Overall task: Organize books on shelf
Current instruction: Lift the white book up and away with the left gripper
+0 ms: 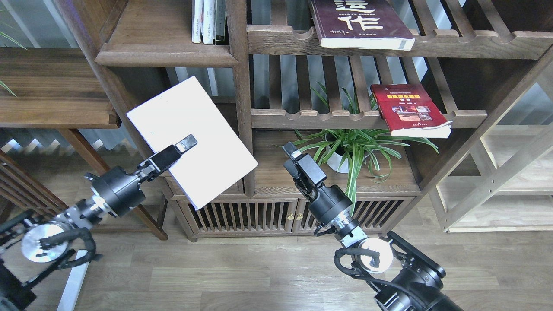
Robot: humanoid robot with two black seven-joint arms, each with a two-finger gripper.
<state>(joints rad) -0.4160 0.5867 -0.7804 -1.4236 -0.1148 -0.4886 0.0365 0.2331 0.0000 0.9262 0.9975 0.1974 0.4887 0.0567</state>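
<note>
My left gripper (pixel 186 143) is shut on the pale white book (pixel 190 138) and holds it flat and tilted in the air, below the solid dark-brown shelf (pixel 166 56) at upper left. The red book (pixel 408 110) lies on a slatted rack at right, its corner overhanging the front rail. The maroon book with white characters (pixel 358 23) lies on the slatted rack above, also overhanging. My right gripper (pixel 290 153) is empty in front of the low cabinet top; its fingers look close together.
A few upright books (pixel 209 21) stand at the right end of the solid shelf against a post (pixel 239 86). A potted spider plant (pixel 350 149) sits just right of my right gripper. A low cabinet (pixel 259 216) stands below. A side table (pixel 52 86) stands at left.
</note>
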